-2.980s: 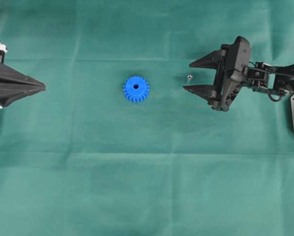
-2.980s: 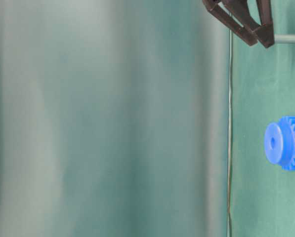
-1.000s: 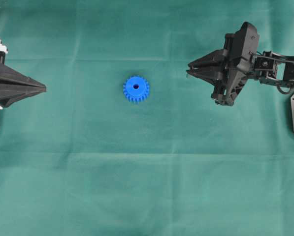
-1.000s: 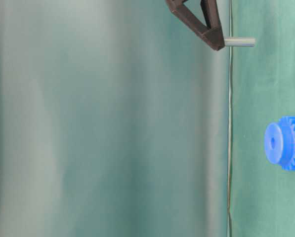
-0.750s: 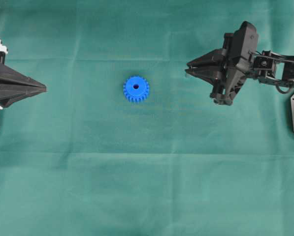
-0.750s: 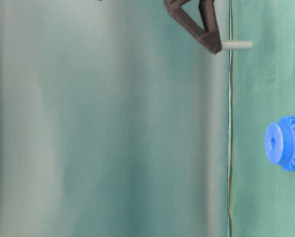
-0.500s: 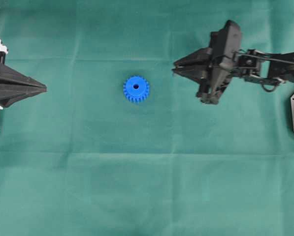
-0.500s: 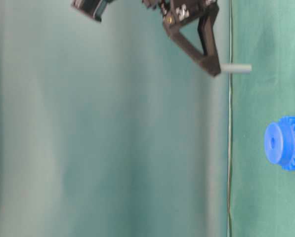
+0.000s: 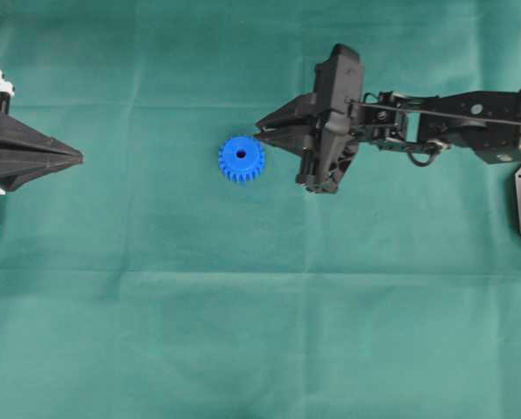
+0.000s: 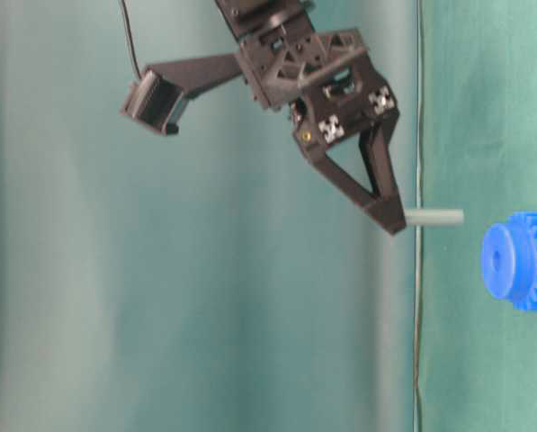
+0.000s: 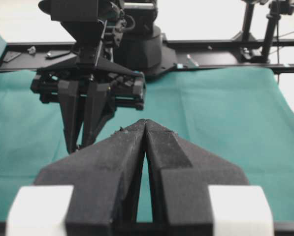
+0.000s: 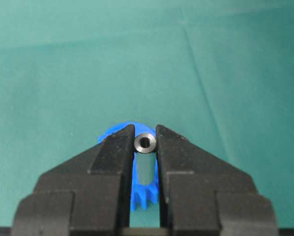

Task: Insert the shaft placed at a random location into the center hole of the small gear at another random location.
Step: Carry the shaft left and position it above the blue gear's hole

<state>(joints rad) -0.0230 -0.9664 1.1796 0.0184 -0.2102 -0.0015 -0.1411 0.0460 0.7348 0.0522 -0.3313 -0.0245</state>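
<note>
Overhead: the right gripper reaches across, its tips just beside the blue toothed gear; the left gripper sits pressed together, well apart.

Table-level: a grey cylindrical shaft juts from the right gripper's tips, above the gear's hub.

Right wrist: fingers pinch the shaft, the gear directly beyond them.

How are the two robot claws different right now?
The right gripper is shut on the shaft, a little grey pin, but the left gripper is shut on nothing. The right gripper reaches out next to the small gear, while the left gripper sits far off at the table's edge. Both are black, pointy and closed.
</note>
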